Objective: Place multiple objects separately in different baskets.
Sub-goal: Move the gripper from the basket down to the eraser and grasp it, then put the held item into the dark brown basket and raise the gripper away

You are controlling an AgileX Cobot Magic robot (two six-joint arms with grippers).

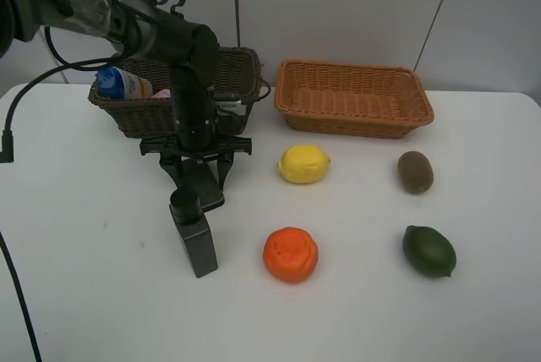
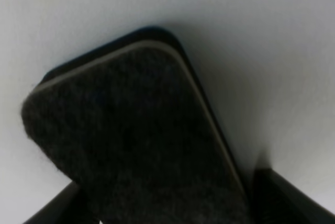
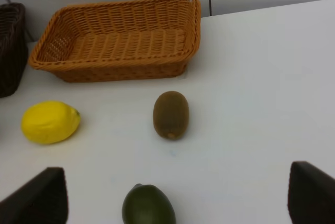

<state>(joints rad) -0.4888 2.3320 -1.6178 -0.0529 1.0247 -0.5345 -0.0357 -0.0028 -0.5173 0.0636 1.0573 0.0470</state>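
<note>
Exterior high: left gripper straddles black felt-faced block lying mid-left on table, near dark basket. Jaws grip it. Risk: block pivots, slips on lift.

Robot laboratory bench: plain white table, panelled wall, cabled robot arm, tan basket and lemon as props.

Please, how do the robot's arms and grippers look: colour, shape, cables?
The left arm is black and rounded, with one shiny grey section and loose black cables. The left gripper is black, under a flat crossbar. Of the right gripper only two blunt black fingertips show.
</note>
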